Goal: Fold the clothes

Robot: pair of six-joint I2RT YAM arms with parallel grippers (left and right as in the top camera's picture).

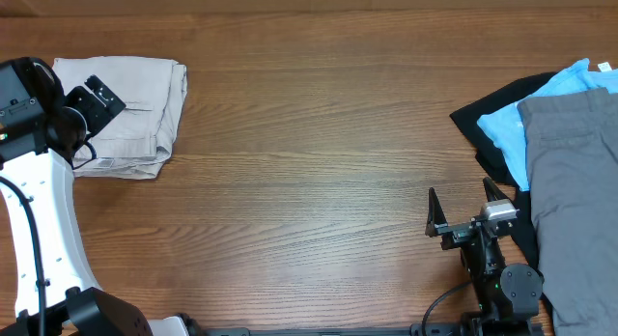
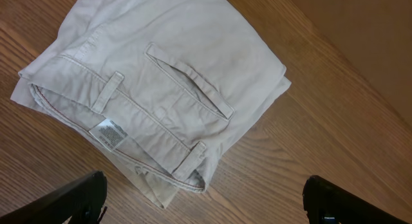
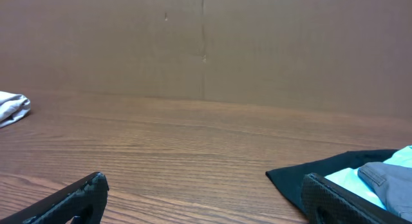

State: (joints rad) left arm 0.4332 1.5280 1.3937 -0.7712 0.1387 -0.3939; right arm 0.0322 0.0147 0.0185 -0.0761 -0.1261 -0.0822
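Both end effectors stand wide open, empty. Beige shorts [image 2: 161,76] lie folded directly below the left end effector [image 2: 203,192]; grey, light blue and black garments [image 1: 575,172] lie heaped just right of the right end effector [image 1: 459,191].

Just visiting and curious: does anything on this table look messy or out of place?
Nothing spilled or damaged. The only untidy spot is on the right: a grey garment, a light blue garment and a black garment overlap in a loose heap. The beige shorts lie folded at far left.
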